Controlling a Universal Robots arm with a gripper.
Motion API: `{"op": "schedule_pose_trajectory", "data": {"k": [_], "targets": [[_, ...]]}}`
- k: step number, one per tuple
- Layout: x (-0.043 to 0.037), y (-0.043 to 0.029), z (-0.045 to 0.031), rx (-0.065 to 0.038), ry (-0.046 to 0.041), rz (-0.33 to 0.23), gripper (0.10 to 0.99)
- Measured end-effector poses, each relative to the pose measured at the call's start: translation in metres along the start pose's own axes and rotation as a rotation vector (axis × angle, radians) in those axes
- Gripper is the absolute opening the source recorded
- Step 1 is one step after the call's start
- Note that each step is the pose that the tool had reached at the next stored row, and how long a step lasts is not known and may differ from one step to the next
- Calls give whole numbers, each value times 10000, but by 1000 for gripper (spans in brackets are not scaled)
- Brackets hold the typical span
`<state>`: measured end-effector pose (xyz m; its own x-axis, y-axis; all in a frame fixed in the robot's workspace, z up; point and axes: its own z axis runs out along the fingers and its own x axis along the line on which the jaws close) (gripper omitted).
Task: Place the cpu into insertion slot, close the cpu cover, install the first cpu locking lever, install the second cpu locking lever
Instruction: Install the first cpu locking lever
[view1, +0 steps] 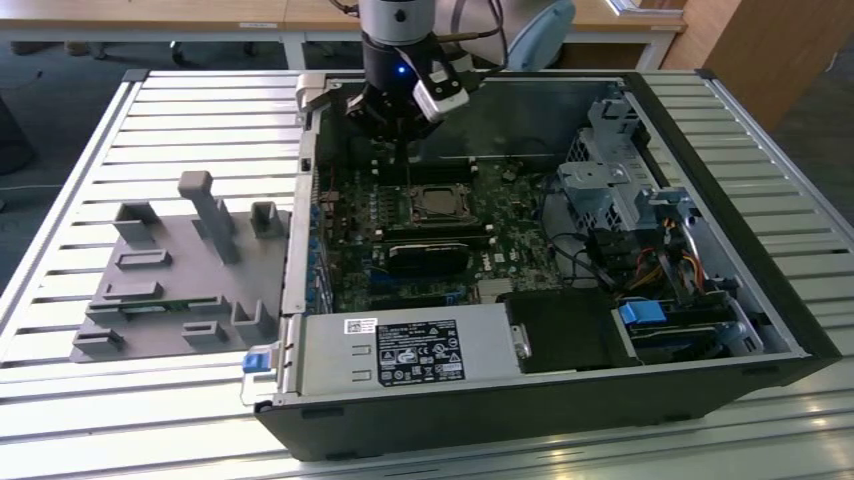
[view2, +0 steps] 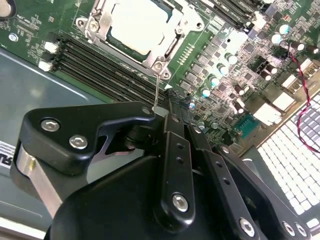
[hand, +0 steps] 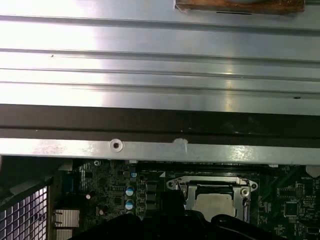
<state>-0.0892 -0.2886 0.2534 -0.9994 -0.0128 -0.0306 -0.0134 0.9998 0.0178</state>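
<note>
**Gripper at the free end of a socket lever, chip already seated**

The small square cpu (view2: 137, 22) with its pale silvery-grey metal top lies flat in the dark, metal-rimmed insertion slot (view2: 171, 45) on the green motherboard (view2: 200, 50). The board sits inside the open black computer case (view1: 534, 420), which stands on a slatted aluminium table (view1: 80, 400). The thin silvery cpu cover (view2: 122, 47), a square frame plate with a window, appears folded down around the chip, so the first two steps look done.

The black two-finger gripper (view2: 162, 109) hangs over the far part of the board. In the exterior view the slot lies on the near side of it and slightly towards the exterior view's right.

A thin silvery wire locking lever (view2: 156, 87) runs from the corner of the slot nearest the tool straight to the fingertips. It crosses the long black memory slots (view2: 105, 65) on the way. Its long axis therefore lies roughly far to near, pointing from the tool to the slot.

In the second wrist view the fingers look drawn together on the lever's free end, pinching it. The lever seems raised rather than tucked under its catch, so I judge it not yet latched. Whether it is the first or the second lever cannot be told.

A grey moulded fixture (view1: 174, 270) rests on the table at the exterior view's left, well apart from the work.
</note>
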Motion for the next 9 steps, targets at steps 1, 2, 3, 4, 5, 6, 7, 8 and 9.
{"op": "schedule_pose_trajectory", "data": {"k": [1, 2, 3, 4, 5, 6, 7, 8, 9], "targets": [[-5, 0, 1, -2, -2, 0, 118], [-12, 0, 3, -1, -1, 0, 118], [-22, 0, 4, 0, 0, -1, 118], [-33, 0, 6, 0, 0, -1, 118], [-43, -1, 7, 0, 0, -1, 118], [-53, -1, 9, -1, -1, 0, 118], [-64, -1, 11, 0, 0, 0, 118], [-78, -1, 13, 0, 0, -1, 118], [-92, -1, 16, -1, -1, 0, 118]]}}
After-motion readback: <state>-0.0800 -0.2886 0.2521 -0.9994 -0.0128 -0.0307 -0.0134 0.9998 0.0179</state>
